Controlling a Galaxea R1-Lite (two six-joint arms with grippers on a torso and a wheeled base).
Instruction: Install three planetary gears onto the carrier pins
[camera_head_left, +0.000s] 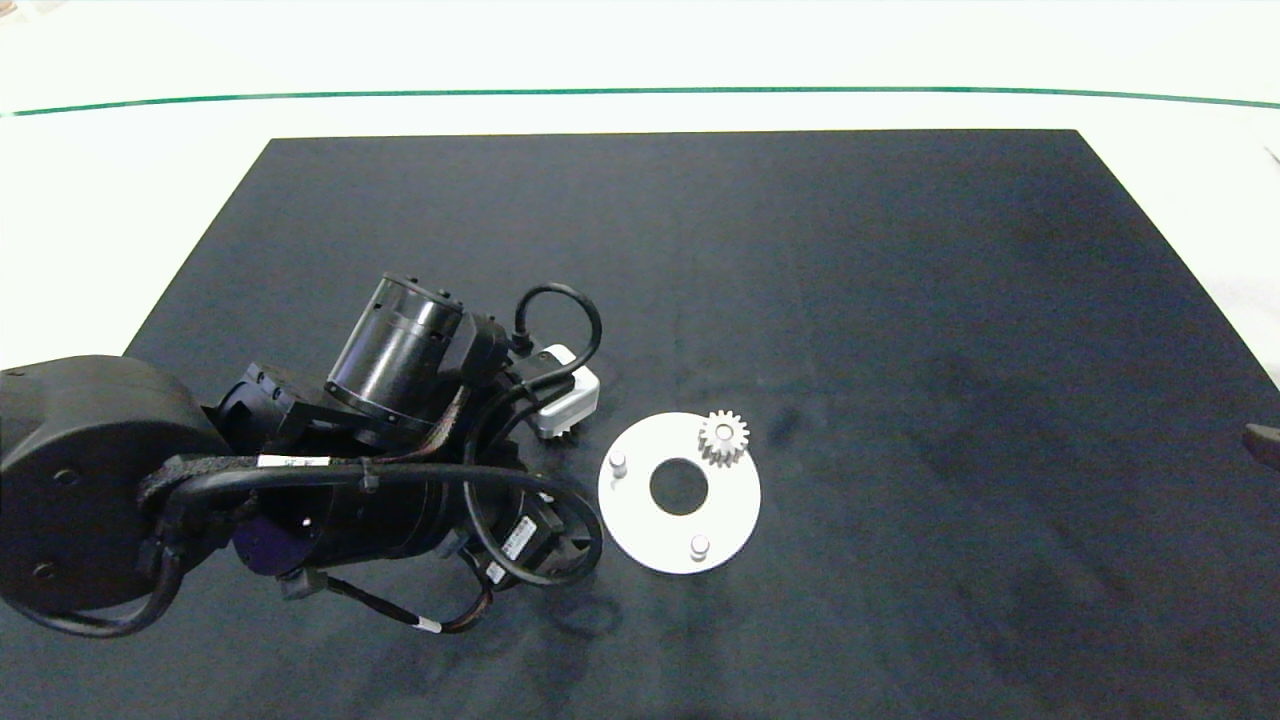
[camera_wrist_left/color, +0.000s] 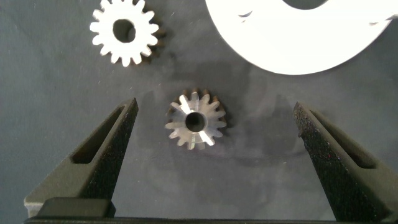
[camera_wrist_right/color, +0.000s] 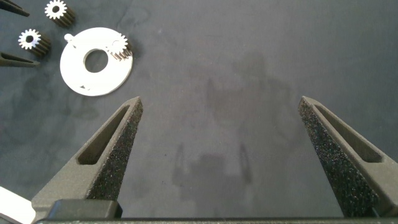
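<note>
One gear (camera_head_left: 723, 437) sits on a disc (camera_head_left: 640, 525) pin; left gripper (camera_wrist_left/color: 214, 127) jaws wide, straddling a silvery gear (camera_wrist_left/color: 195, 121) (right gripper (camera_wrist_right/color: 217, 134) likewise wide).

1 gear (camera_head_left: 723, 437) on disc (camera_head_left: 640, 520)

Beside the smooth, matt white plastic-looking disc (camera_wrist_left/color: 298, 37), the gear (camera_wrist_left/color: 195, 119) between the left gripper (camera_wrist_left/color: 214, 146) fingers is bright, shiny metal, the finger pads (camera_wrist_left/color: 323, 155) rough and grainy, the black mat (camera_head_left: 900, 300) matt, cloth-like
</note>
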